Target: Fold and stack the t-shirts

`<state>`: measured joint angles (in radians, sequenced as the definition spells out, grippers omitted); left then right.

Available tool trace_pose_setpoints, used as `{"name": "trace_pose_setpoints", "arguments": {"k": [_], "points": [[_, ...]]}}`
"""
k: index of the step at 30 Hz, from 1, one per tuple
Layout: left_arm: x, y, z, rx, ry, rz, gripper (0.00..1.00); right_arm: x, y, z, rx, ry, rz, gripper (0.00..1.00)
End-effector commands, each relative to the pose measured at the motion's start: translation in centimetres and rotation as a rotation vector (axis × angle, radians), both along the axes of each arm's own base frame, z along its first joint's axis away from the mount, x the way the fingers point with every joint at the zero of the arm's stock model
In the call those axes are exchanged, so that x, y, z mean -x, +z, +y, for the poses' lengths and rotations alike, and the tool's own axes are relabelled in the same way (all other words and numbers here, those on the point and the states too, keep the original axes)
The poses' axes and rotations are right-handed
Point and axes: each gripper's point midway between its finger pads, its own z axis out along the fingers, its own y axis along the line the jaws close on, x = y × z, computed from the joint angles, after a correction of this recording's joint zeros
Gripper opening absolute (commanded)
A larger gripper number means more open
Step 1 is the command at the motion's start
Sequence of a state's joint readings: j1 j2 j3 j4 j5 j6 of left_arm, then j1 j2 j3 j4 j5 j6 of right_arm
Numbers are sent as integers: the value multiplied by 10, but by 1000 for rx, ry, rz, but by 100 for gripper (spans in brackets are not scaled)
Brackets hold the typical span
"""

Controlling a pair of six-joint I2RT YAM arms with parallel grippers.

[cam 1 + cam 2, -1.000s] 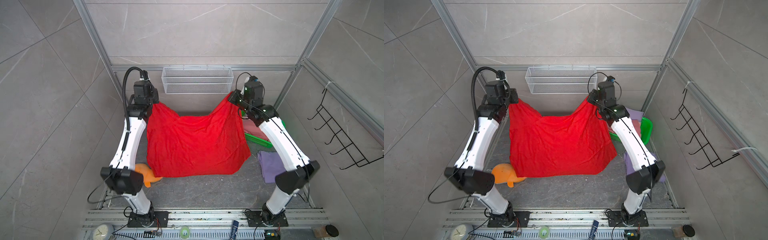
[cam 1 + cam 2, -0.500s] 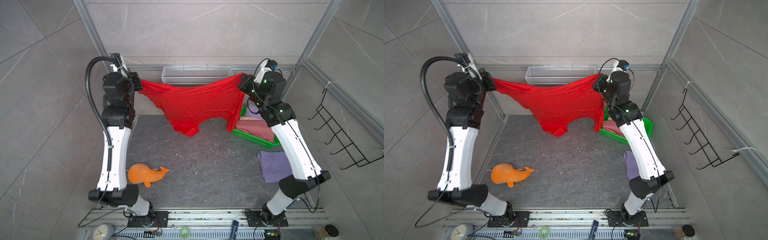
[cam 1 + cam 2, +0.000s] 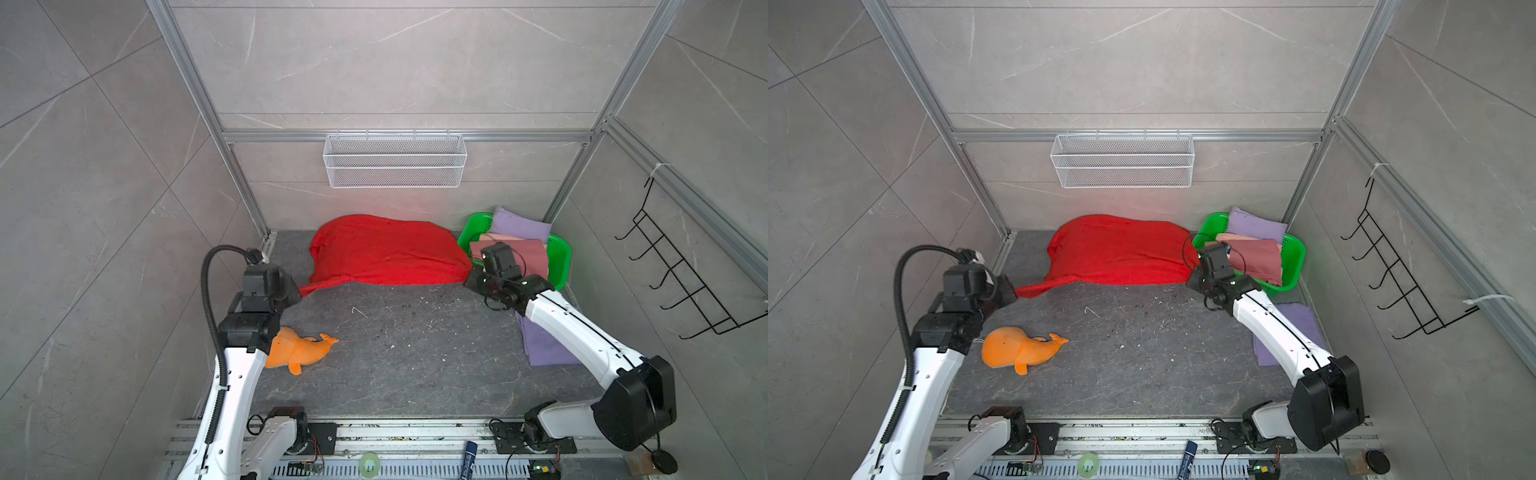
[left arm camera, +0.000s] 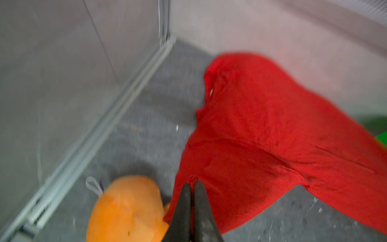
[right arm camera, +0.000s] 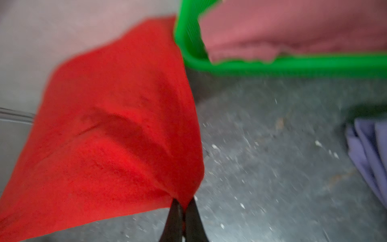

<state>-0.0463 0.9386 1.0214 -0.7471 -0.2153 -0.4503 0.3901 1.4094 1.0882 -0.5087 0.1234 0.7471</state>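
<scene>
The red shirt (image 3: 386,249) sits puffed up at the back of the tabletop (image 3: 415,353), with its long axis running left to right. The left fingers (image 4: 182,209) pinch its near-left corner. The right fingers (image 5: 193,222) pinch its near-right corner, beside the basket (image 3: 559,266). The cloth spreads away from both pairs, toward the back wall, and each arm is about equally near.

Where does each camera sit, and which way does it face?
Top views: overhead, behind the robot, facing the floor; left arm, right arm show.
Left wrist: on left arm, facing past left tool, shut on red shirt.
Right wrist: on right arm, past right tool, shut on red shirt, toward green basket.
All share: red shirt.
</scene>
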Motion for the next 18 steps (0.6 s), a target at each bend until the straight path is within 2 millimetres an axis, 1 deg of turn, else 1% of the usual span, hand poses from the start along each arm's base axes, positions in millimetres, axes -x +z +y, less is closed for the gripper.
{"name": "trace_pose_setpoints", "arguments": {"k": [1,3,6,7,8,9,10,12,15,17,18], "points": [[26,-22,-9,130,64,94,0,8,-15,2,-31,-33,42,0],[29,-36,-9,128,68,147,0,10,-24,2,-24,-32,68,0],[29,-47,-8,111,74,203,0,12,-37,1,-11,-37,109,0],[28,-47,-7,106,72,209,0,11,-38,2,-14,-42,110,0],[26,-44,-7,102,66,200,0,8,-36,3,-24,-45,98,0],[23,-39,-6,95,66,185,0,2,-28,6,-37,-42,70,0],[17,-29,-5,82,62,151,0,-5,-19,9,-47,-37,41,0],[3,-5,-4,57,43,79,0,-26,13,17,-59,-13,-40,0],[-22,42,-4,7,-5,-47,0,-58,72,31,-72,37,-173,0],[-38,79,-6,-11,-38,-147,0,-73,111,40,-85,73,-262,0],[-44,100,-7,-21,-49,-206,0,-79,135,43,-94,88,-319,0]]}}
